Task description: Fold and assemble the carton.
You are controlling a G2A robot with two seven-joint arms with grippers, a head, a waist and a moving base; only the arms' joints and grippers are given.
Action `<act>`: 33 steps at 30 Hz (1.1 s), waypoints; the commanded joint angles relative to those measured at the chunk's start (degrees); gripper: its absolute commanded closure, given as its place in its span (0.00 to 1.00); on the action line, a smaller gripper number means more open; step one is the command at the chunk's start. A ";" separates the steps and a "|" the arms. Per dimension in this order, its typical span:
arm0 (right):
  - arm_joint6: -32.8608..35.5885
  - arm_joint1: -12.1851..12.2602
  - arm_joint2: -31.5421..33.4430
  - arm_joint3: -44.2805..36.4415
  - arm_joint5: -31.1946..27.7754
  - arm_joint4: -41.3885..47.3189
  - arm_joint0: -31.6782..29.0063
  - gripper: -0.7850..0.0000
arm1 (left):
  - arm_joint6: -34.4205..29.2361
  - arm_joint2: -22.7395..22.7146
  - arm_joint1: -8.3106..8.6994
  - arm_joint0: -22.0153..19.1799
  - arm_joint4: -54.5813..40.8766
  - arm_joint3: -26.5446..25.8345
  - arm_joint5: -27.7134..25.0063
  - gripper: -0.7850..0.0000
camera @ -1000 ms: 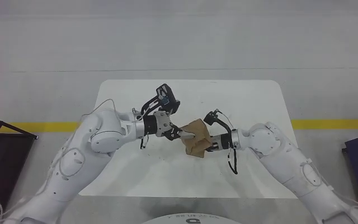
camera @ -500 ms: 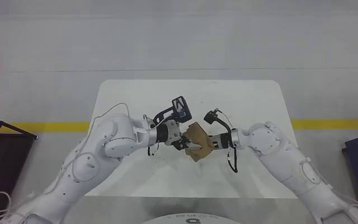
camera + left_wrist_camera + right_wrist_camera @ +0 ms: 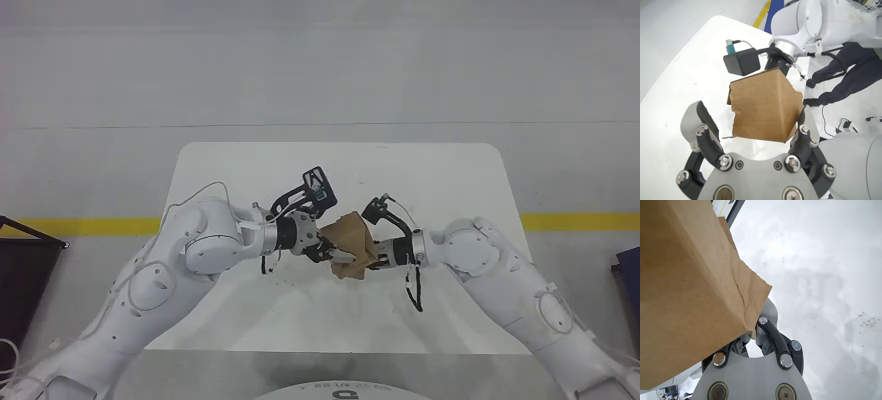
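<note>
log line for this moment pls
carton: part-folded, over table | right gripper: shut on carton edge | left gripper: open, around carton

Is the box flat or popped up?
Popped up: the carton shows two brown sides meeting at a folded corner, not one flat sheet.

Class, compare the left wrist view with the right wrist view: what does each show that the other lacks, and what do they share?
Left wrist only: the left tool open, straddling the carton, with the right arm's black wrist camera behind it. Right wrist only: the right tool shut on a creased corner of the carton. Both: the brown carton over the white table.
</note>
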 commanded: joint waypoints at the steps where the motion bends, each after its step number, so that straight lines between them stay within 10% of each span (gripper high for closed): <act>1: -0.27 0.13 0.28 -0.67 0.46 -1.26 -0.35 1.00 | -0.14 0.01 0.01 -0.09 -0.08 0.27 -0.07 0.00; 6: -1.06 0.32 0.78 -2.26 0.64 -2.91 -1.20 1.00 | -0.81 0.27 0.04 -0.28 0.77 0.43 0.13 0.00; 8: -1.59 0.37 0.94 -2.95 0.18 -3.74 -1.41 1.00 | -1.22 0.64 0.01 -0.36 1.65 0.45 0.53 0.24; 9: -1.65 0.41 1.03 -3.05 0.14 -3.99 -1.56 1.00 | -1.23 0.80 -0.01 -0.33 1.75 0.48 0.67 0.51; 18: -2.12 0.58 1.56 -3.59 0.53 -5.19 -2.22 1.00 | -1.11 1.04 -0.02 -0.40 0.89 0.70 0.00 0.82; 20: -2.16 0.60 1.69 -3.64 0.66 -5.41 -2.26 1.00 | -0.91 0.85 0.02 -0.25 -0.42 0.81 -0.70 0.75; 22: -2.13 0.62 1.71 -3.74 0.72 -5.67 -2.35 1.00 | -1.35 0.52 0.11 -0.28 -1.21 0.75 -1.09 0.49; 23: -2.15 0.62 1.71 -3.76 0.73 -5.70 -2.37 1.00 | -1.49 0.40 0.14 -0.28 -1.45 0.68 -1.18 0.18; 25: -2.31 0.63 1.77 -3.80 0.85 -6.17 -2.41 1.00 | -1.84 -0.09 0.28 -0.22 -2.41 0.33 -1.78 0.00; 33: -2.71 0.70 1.89 -4.35 0.97 -8.44 -2.55 1.00 | -2.08 -1.55 0.72 0.17 -4.41 -0.74 -3.46 0.00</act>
